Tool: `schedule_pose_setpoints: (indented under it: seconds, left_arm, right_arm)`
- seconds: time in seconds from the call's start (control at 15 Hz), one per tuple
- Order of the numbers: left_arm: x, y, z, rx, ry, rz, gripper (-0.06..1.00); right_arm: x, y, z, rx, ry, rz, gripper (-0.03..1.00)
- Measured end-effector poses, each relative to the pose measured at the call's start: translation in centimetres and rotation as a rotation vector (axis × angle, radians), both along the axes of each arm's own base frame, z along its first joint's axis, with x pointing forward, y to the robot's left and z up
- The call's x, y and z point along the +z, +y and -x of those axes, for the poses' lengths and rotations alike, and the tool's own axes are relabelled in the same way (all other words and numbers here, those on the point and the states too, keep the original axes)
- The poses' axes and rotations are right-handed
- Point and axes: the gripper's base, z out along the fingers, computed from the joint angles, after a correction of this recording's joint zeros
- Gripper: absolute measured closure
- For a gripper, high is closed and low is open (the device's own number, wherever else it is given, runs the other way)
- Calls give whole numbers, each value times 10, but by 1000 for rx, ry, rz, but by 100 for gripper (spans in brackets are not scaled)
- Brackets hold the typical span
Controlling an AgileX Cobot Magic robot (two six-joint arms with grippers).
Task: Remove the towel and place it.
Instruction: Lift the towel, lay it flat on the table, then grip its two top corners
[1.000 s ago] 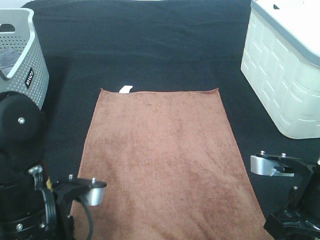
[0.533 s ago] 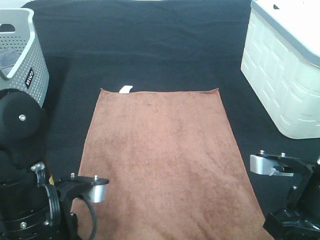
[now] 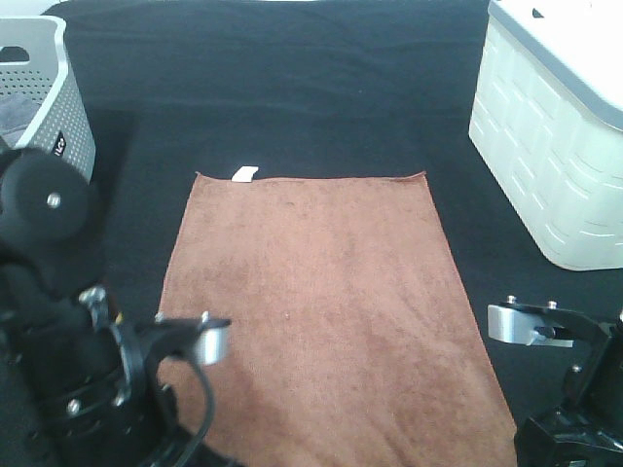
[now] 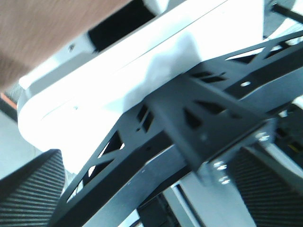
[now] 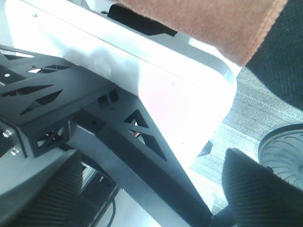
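Exterior high: one towel (image 3: 321, 311), grey basket (image 3: 49, 92), white basket (image 3: 550, 146); left tool (image 4: 156, 161), right tool (image 5: 151, 158) spread.

the towel (image 3: 311, 302) lies flat on the table (image 3: 292, 88), a basket (image 3: 44, 92) at far left, a bin (image 3: 545, 146) at far right.

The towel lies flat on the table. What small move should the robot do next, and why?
Probably move the left arm forward toward the far left corner of the towel to grip it. The towel lies flat and unheld on the black cloth, and this arm hangs over that side.
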Motion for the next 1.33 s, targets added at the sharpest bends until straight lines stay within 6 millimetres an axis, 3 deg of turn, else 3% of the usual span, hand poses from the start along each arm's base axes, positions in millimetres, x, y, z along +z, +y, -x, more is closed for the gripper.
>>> schedule_pose_setpoints:
  seconds: [0.27, 0.53, 0.8, 1.0, 1.13, 1.33]
  left_arm:
    - [25, -18, -25, -97, -135, 88, 4]
    - [50, -23, -54, -195, -303, 72, 4]
    - [78, 3, -105, -93, -436, 93, 4]
    - [96, 36, -140, 9, -523, 89, 4]
    - [98, 56, -152, 70, -542, 70, 4]
    - [97, 71, -166, 84, -609, 59, 4]
  right_arm:
    - [-1, 1, -6, -9, -50, 3, 18]
    - [31, 15, -53, -55, -219, -30, 18]
    - [87, 21, -105, -75, -451, 19, 17]
    - [127, 13, -135, -113, -610, 39, 17]
    - [140, 14, -143, -133, -677, 35, 17]
    - [134, 18, -156, -191, -662, 40, 17]
